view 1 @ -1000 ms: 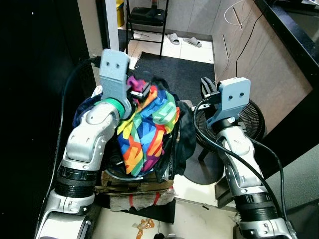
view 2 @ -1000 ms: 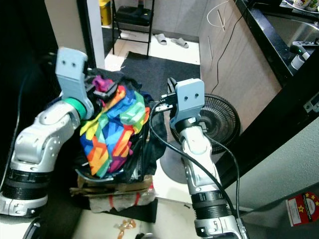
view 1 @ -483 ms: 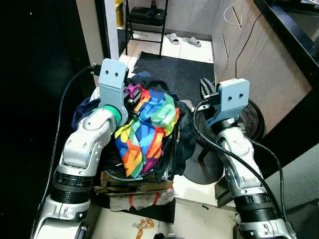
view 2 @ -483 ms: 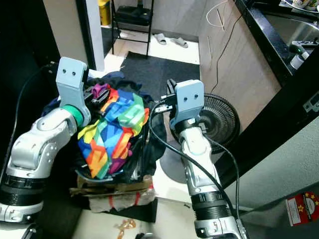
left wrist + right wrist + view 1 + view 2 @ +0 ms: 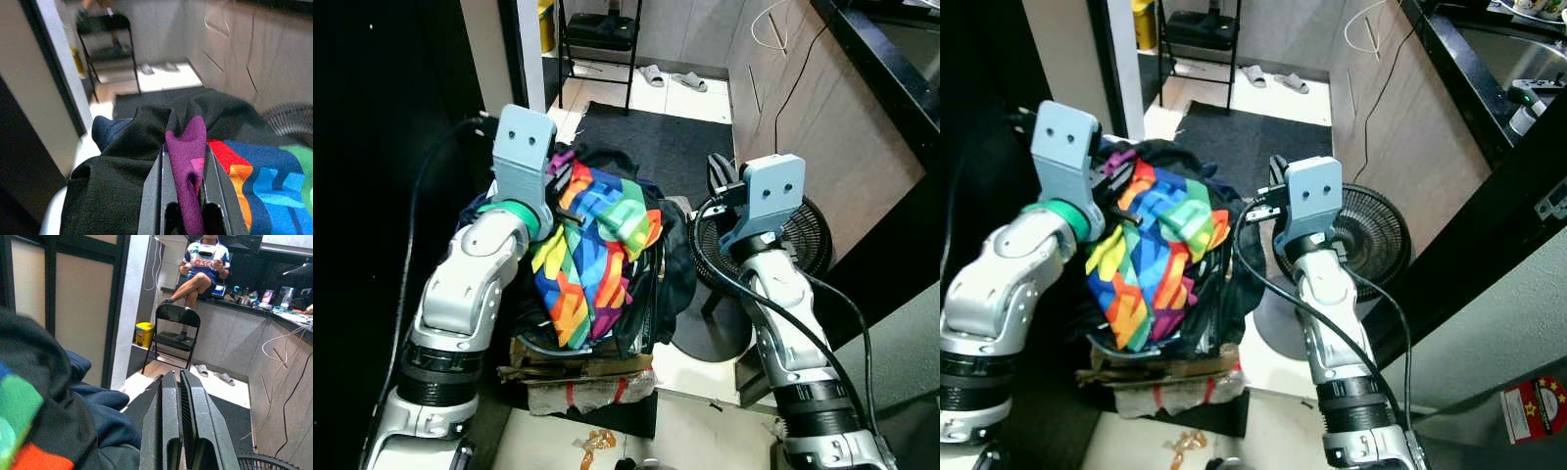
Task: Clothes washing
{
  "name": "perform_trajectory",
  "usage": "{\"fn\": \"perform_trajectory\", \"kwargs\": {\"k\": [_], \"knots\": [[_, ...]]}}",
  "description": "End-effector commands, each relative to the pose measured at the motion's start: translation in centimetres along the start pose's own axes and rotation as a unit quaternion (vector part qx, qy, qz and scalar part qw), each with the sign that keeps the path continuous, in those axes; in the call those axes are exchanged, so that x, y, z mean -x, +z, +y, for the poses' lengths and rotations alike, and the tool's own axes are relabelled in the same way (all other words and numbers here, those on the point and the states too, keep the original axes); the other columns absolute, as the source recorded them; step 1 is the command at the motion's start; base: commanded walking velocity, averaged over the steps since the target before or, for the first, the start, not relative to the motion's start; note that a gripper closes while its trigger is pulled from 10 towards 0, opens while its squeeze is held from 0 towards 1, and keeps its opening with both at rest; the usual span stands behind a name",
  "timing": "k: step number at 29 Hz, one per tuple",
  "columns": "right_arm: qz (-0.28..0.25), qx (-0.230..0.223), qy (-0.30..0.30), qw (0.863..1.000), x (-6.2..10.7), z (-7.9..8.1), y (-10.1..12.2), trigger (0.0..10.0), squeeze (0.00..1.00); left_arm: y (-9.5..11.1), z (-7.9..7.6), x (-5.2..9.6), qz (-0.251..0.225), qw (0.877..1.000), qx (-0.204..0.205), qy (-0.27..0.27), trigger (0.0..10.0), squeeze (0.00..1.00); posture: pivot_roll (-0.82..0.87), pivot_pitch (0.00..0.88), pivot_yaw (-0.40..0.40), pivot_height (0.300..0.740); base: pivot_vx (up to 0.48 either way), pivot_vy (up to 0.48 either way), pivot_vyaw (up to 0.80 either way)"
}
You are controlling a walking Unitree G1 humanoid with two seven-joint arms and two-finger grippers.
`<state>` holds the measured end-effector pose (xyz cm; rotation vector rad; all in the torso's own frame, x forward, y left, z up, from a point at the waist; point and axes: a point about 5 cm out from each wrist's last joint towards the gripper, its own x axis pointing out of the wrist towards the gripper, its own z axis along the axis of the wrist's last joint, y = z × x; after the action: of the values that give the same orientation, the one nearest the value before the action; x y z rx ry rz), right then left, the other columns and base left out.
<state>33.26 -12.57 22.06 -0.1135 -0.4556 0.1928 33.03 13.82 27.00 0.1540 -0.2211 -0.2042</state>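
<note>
The left gripper [image 5: 186,205] is pinching the rainbow garment [image 5: 592,255] over the laundry basket [image 5: 641,328], likely needing lifting clear next, while the right gripper [image 5: 178,396] is idling with fingers pressed together

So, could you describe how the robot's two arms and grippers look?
Both arms are silver metal, with ribbed black rings near the base and black cables running along them. Each wrist carries a pale blue-grey block with two small holes. The left arm has a green ring below its block; the right arm has none visible. The left gripper and the right gripper each have two long black fingers.
</note>
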Motion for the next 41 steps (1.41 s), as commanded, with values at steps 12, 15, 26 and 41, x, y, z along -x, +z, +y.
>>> {"fn": "perform_trajectory", "kwargs": {"k": [12,15,26,41], "knots": [[-0.014,-0.005,-0.009,1.0,-0.4,-0.1,0.8,10.0,0.0,12.0,1.2,2.8,-0.311,0.942,-0.114,0.048,10.0,0.0,0.02,0.057,-0.03,0.74,0.0,0.0,0.0],[-0.012,-0.005,-0.01,1.0,-0.3,-0.2,0.7,10.0,0.0,10.1,0.6,2.3,-0.265,0.96,-0.092,0.027,10.0,0.0,0.02,0.059,-0.03,0.74,0.0,0.0,0.0],[-0.005,-0.003,-0.01,1.0,-0.1,-0.1,0.4,10.0,0.0,0.5,-1.0,1.4,-0.043,0.998,-0.009,-0.033,10.0,0.0,0.02,0.068,-0.028,0.74,0.0,0.0,0.0],[0.0,-0.003,-0.005,1.0,0.0,0.0,0.2,10.0,0.0,1.4,-0.4,2.1,-0.071,0.996,0.042,-0.034,10.0,1.0,0.02,0.075,-0.036,0.74,0.0,0.0,0.0]]}}
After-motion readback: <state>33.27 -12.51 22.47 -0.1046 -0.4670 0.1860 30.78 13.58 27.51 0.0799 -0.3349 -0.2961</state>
